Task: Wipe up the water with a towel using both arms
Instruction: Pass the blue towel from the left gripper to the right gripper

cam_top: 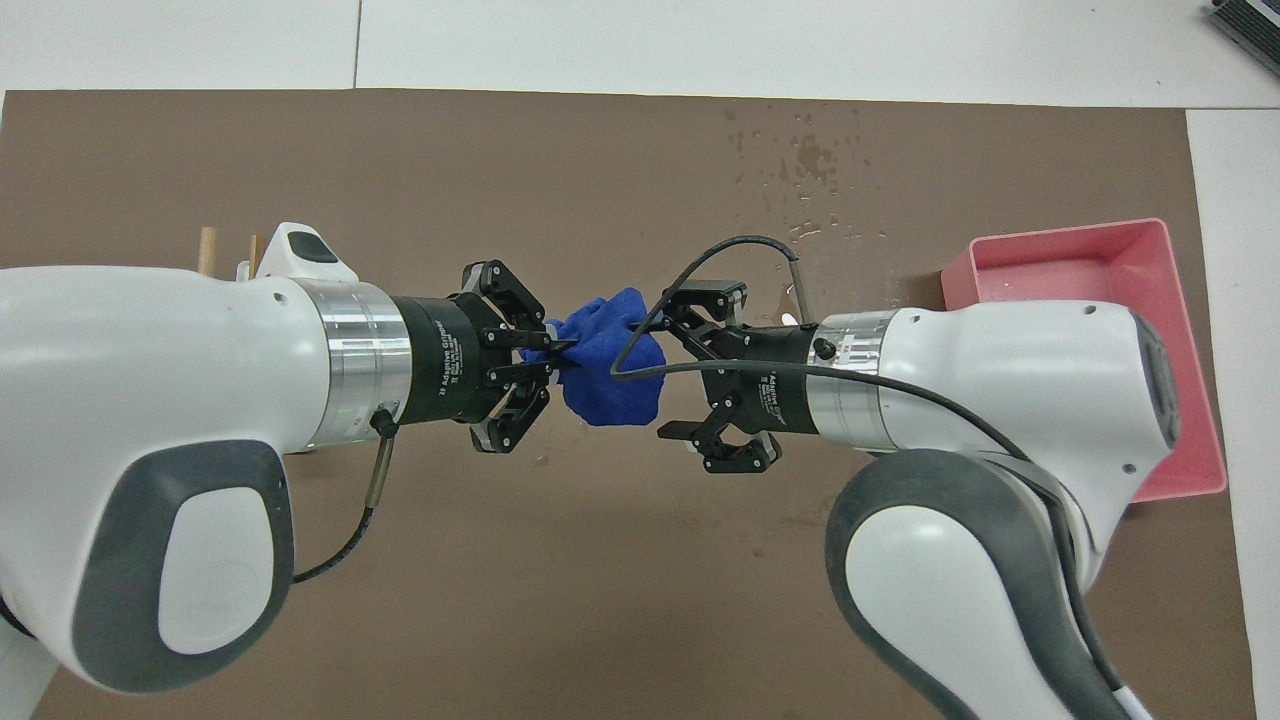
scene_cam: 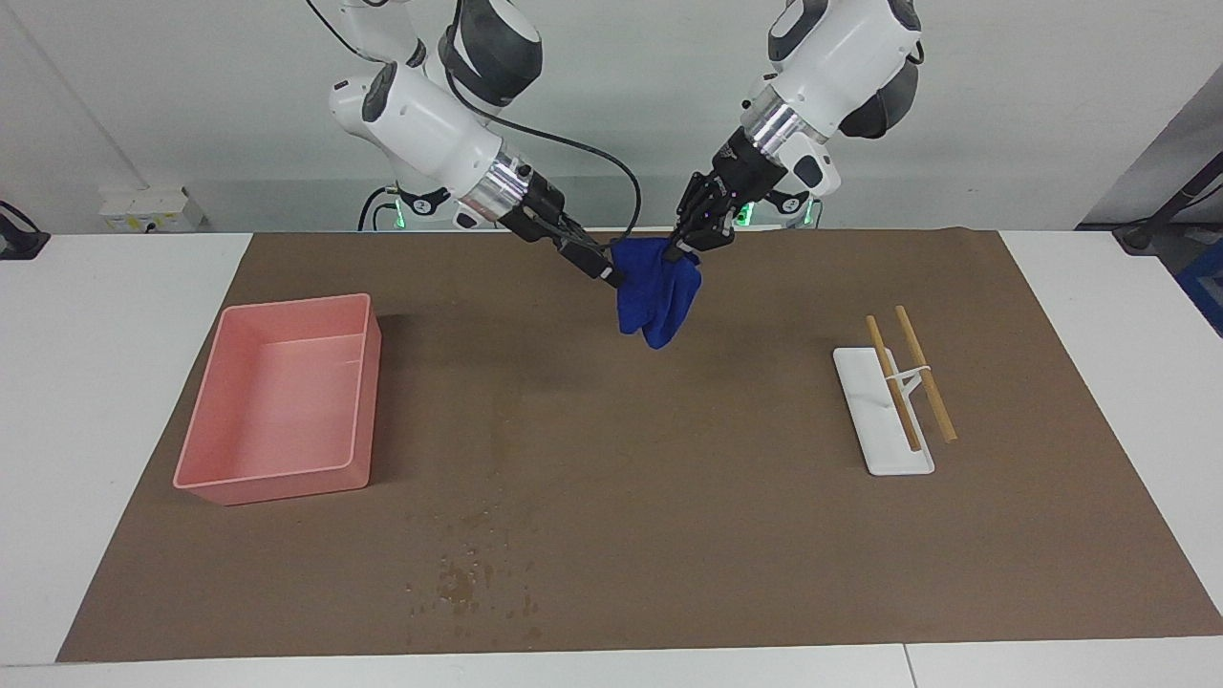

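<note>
A blue towel (scene_cam: 657, 304) (cam_top: 610, 375) hangs bunched in the air over the brown mat (scene_cam: 688, 497). My left gripper (scene_cam: 681, 252) (cam_top: 556, 351) is shut on its upper corner. My right gripper (scene_cam: 613, 275) (cam_top: 672, 366) is open, and its fingertips (cam_top: 672, 299) stand at the towel's other side, with the cloth's edge at the mouth of the jaws. The water (scene_cam: 468, 578) (cam_top: 812, 160) shows as droplets and dark wet specks on the mat, near the table edge farthest from the robots, toward the right arm's end.
A pink tray (scene_cam: 223, 336) (cam_top: 1060, 236) sits on the mat at the right arm's end. A white stand with two wooden rods (scene_cam: 898, 387) lies at the left arm's end; overhead only the rod tips (cam_top: 207, 250) show past the left arm.
</note>
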{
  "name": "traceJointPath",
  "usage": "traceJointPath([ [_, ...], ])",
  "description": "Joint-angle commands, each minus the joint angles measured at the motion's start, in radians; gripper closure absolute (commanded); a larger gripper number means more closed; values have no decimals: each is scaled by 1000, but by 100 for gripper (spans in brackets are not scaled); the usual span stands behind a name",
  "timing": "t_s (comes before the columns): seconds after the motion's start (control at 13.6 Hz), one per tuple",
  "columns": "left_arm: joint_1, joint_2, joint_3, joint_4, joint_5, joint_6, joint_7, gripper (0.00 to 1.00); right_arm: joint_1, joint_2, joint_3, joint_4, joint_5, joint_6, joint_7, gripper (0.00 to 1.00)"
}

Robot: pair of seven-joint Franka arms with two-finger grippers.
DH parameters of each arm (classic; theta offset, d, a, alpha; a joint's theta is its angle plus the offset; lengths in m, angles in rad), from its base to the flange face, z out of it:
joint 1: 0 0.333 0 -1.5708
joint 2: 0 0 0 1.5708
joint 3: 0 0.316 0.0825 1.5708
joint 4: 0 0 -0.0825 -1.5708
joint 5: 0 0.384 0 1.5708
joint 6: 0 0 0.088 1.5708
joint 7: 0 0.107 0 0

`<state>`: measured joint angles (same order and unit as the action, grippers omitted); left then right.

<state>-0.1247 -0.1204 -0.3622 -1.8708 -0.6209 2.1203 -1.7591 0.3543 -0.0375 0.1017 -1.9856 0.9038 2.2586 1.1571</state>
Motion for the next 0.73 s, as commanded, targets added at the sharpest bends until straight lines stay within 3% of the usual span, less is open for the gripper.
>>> traceJointPath([
  [0.0,-42,-18,14,-14,-26,18,-32,100,-11,-5,-7,-9,67,9,18,0],
  [0.37,-99,-45,12,-68,-25,21,-40,100,-5,1,-5,-4,67,27,16,0],
  [0.44,-117,-51,12,-71,-25,23,-42,100,-5,2,-5,-4,67,33,16,15],
  [0.51,-122,-51,12,-71,-25,20,-42,100,-5,2,-5,-4,67,33,12,42],
  [0.59,-122,-51,12,-71,-25,21,-42,100,-5,2,-5,-4,67,30,0,79],
  [0.66,-122,-50,12,-68,-26,26,-42,100,-5,2,-5,-2,67,21,-3,100],
])
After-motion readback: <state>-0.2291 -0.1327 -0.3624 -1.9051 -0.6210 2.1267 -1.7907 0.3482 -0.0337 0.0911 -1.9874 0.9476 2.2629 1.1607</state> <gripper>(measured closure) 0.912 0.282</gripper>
